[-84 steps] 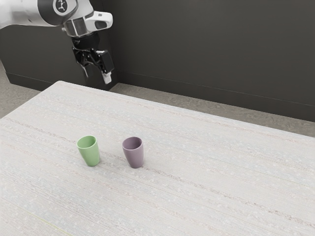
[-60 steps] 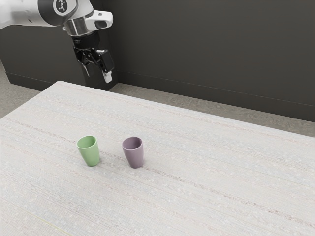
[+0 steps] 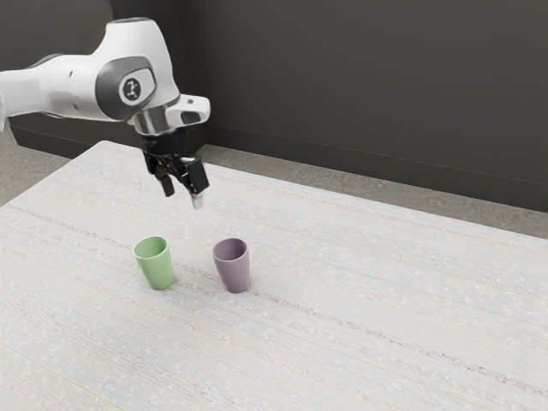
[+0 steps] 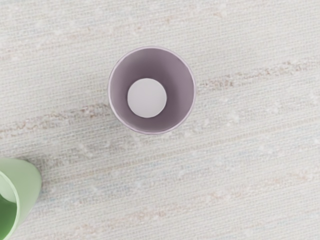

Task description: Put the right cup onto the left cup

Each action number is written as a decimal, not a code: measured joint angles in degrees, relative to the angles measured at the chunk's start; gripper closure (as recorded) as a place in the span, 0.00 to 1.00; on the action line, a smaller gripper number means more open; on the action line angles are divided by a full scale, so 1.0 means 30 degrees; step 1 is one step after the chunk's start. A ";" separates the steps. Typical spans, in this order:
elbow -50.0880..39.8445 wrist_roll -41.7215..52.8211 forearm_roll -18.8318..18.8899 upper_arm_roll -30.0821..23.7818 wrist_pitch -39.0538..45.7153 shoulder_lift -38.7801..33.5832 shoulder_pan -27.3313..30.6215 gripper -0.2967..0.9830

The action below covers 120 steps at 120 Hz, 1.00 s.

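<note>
My black gripper [image 3: 184, 199] hangs open over the table, higher than both cups and behind them in the exterior view, touching neither. A purple cup [image 3: 234, 270] stands upright near the middle of the exterior view. Beside it, toward the exterior view's left, a green cup [image 3: 157, 265] also stands upright, with a gap between the two. In the wrist view I look down into the purple cup [image 4: 175, 92], which holds nothing, and part of the green cup [image 4: 26, 185] is cut off by the picture's edge.
Both cups stand on a pale, streaked table [image 3: 368, 317]. Its far edge runs in front of a dark wall [image 3: 368, 86], with carpet between them.
The arm and gripper have come down and a little toward the exterior view's right, closer to the cups. Both cups have stayed where they were.
</note>
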 joint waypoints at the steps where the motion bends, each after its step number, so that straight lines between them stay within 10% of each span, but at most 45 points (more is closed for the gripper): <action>1: -0.0069 -0.0013 -0.0009 -0.0007 0.0090 0.0015 -0.0011 0.23; 120: -0.0400 -0.0469 0.0088 0.0183 0.5570 0.5205 0.0009 0.23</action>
